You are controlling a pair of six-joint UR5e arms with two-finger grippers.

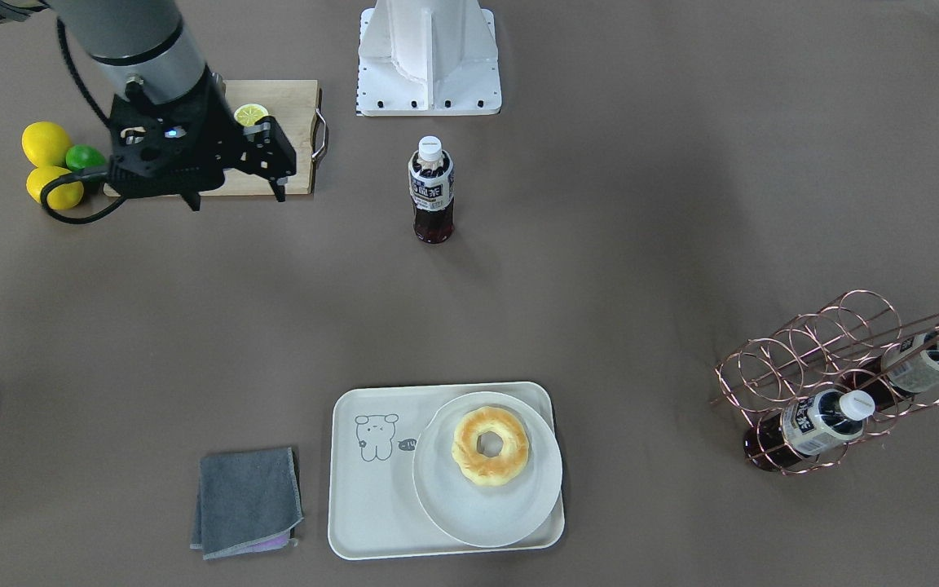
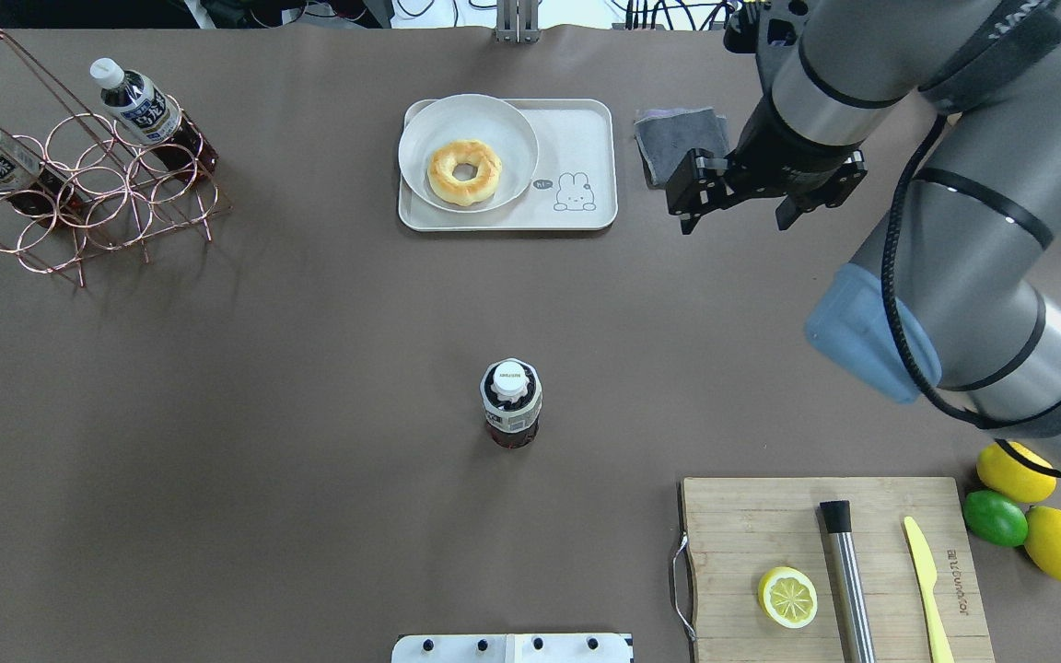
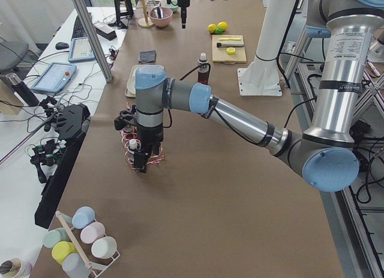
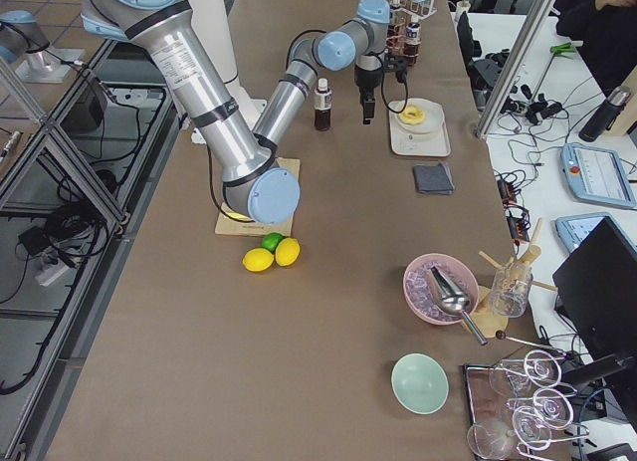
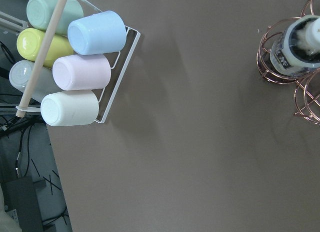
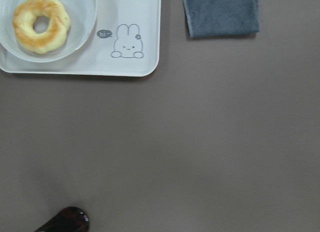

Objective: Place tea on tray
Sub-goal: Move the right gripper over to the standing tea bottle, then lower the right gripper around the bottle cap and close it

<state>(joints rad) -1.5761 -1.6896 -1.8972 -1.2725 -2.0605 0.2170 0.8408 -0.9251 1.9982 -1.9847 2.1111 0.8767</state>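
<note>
Donut (image 2: 464, 171) on round plate (image 2: 517, 138); grey cloth (image 2: 678, 138) folded; lemon half (image 2: 787, 597) on wooden board (image 2: 742, 516).

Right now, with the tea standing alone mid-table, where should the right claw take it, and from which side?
Probably the labelled body of the tea, just under the shoulder, with the right claw pointing down and coming from above. It stands upright, cap up, nothing close beside it, and that claw is open.

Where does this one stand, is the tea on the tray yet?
Nothing is done yet: the tea stands upright mid-table, off the tray, which holds only a plate with a doughnut. The right tool hangs open and empty near the tray. Grasping, carrying and placing remain.
</note>
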